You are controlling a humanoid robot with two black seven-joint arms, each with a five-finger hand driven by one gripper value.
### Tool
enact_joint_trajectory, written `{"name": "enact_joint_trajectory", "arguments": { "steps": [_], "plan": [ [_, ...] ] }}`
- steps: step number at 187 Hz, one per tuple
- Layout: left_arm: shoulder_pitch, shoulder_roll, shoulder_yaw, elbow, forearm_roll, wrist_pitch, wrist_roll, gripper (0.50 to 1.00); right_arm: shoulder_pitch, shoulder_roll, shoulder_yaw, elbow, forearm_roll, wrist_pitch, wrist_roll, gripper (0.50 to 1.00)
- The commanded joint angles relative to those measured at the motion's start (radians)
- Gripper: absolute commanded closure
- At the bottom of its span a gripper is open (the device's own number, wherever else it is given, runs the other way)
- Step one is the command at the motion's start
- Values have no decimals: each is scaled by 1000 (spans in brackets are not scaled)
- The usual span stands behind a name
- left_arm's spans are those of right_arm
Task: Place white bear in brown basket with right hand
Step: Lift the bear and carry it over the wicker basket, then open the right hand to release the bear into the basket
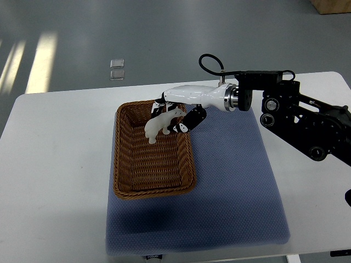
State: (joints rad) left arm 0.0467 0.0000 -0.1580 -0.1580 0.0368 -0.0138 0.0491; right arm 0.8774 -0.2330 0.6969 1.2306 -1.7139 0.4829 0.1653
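The white worktop [55, 164] fills most of the view, and behind it is a grey floor with bright stripes of light at the left. On the worktop lies a blue-grey mat [236, 186], which covers the middle and the right part. At the near edge of the mat there is a small label, but its writing is too small to read.

The right arm [307, 123] is black and comes in from the right edge. It ends in a white forearm shell with a black cable loop above it.

The brown basket [153, 189] is woven and rectangular. It stands on the left part of the mat, with its long side going away from the camera.

The right hand [175, 112] is over the far right corner of the basket. Its fingers are closed around the white bear [153, 129], so it is grasping the toy. The bear hangs over the far part of the basket, above the inside; I cannot tell if it touches the bottom.

Two small grey squares [117, 69] lie on the floor behind the worktop.
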Motion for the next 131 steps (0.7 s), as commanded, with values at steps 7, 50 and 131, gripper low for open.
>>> {"name": "enact_joint_trajectory", "arguments": {
  "steps": [7, 50, 131],
  "plan": [
    [-1, 0, 0, 0, 0, 0, 0, 500, 0, 26, -11, -2, 0, 2, -3, 932],
    [-1, 0, 0, 0, 0, 0, 0, 500, -8, 29, -11, -5, 2, -4, -4, 756],
    [-1, 0, 0, 0, 0, 0, 0, 500, -17, 7, 9, -11, 7, -17, -7, 705]
  ]
}}
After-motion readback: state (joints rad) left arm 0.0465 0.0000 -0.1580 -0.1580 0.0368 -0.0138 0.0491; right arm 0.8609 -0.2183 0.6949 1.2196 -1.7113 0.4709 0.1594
